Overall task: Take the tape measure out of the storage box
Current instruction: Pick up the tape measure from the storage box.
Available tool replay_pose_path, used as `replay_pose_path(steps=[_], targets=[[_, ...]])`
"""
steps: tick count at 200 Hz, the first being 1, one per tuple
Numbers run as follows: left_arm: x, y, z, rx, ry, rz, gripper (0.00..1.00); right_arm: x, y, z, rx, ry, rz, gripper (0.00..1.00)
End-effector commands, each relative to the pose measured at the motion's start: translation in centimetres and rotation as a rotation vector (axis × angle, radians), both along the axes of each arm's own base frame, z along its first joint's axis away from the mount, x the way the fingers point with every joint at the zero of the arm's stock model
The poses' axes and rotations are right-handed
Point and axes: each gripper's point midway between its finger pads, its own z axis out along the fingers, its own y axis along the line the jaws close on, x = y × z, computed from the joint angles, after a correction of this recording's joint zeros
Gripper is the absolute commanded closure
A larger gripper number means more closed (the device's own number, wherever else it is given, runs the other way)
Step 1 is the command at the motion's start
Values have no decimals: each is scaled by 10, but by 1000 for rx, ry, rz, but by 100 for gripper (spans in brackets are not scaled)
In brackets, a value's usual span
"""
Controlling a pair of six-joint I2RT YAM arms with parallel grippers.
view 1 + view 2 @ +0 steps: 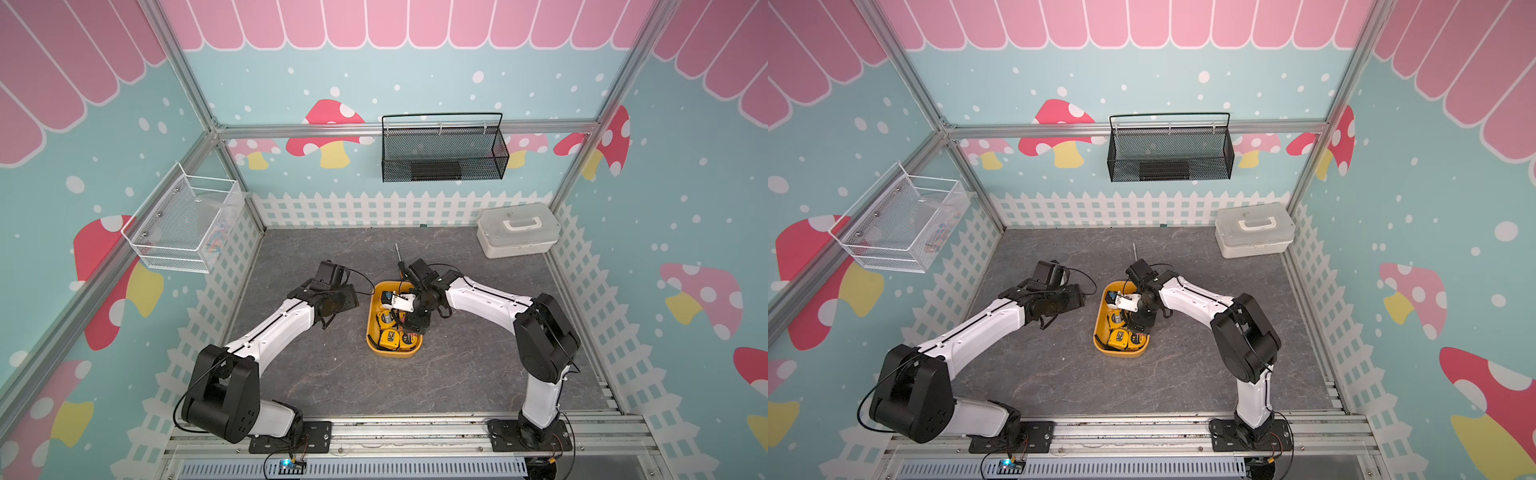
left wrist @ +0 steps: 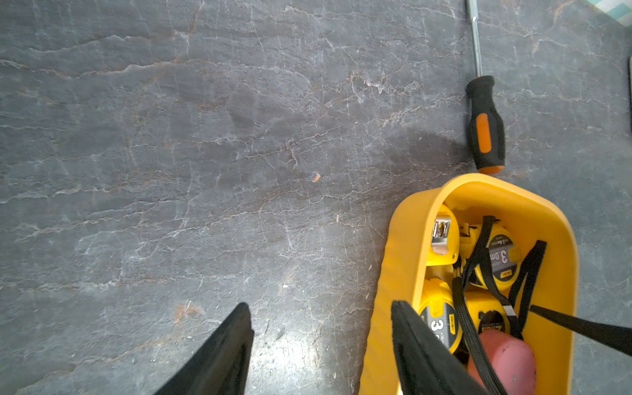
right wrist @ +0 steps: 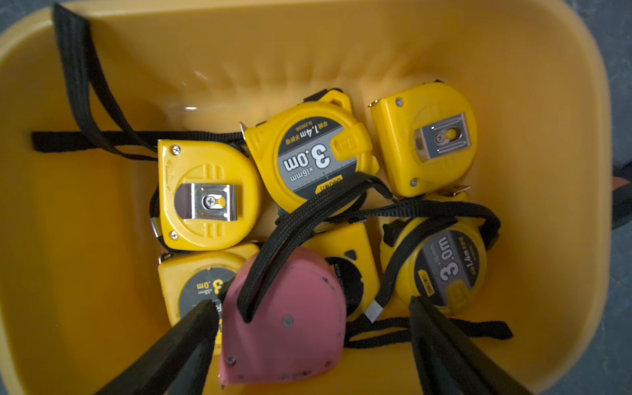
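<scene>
The yellow storage box (image 1: pixel 392 354) (image 1: pixel 1120 353) sits mid-table and holds several yellow tape measures (image 3: pixel 307 157) (image 1: pixel 388 336), a pink tape measure (image 3: pixel 284 321) (image 2: pixel 506 359) and tangled black wrist straps. My right gripper (image 3: pixel 310 302) (image 1: pixel 411 328) hangs open inside the box, its fingers on either side of the pink tape measure. One finger is close by the pink case and the other stands well apart. My left gripper (image 2: pixel 320 303) (image 1: pixel 338 300) is open and holds nothing. It hangs over the table just left of the box.
A black-and-orange screwdriver (image 2: pixel 485 126) (image 1: pixel 400 259) lies just behind the box. A white lidded case (image 1: pixel 517 230) stands at the back right. A black mesh basket (image 1: pixel 442 153) hangs on the back wall and a white mesh basket (image 1: pixel 187 224) on the left wall.
</scene>
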Motion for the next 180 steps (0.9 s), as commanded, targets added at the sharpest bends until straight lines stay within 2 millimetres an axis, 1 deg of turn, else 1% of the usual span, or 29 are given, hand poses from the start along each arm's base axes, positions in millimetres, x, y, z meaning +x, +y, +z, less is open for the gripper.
replay_pose_path(steps=[1,6,56,75,96,123,145,160,161,163,180], targets=[[2,3,7,-29,-26,19,34,-2,0,-8,-47,15,24,12],[2,3,7,-32,-25,18,34,-2,-1,-13,-57,25,26,12],[3,5,5,-41,-22,28,33,-6,-2,-24,-83,63,45,16],[2,5,4,-43,-18,29,33,-7,-4,-29,-98,70,46,19],[2,5,5,-49,-19,28,33,-5,-6,-27,-104,61,37,26],[4,3,10,-61,-33,16,33,0,-8,-17,-100,23,24,34],[6,1,11,-70,-31,9,33,3,-9,-8,-88,5,14,37],[6,0,12,-77,-31,6,33,4,-8,-1,-64,4,7,37],[6,0,12,-76,-30,7,33,5,-7,6,-52,-8,8,37],[6,0,12,-77,-32,7,33,4,-6,12,-41,-17,9,37],[7,-1,15,-81,-36,3,33,6,-3,30,6,-36,8,38]])
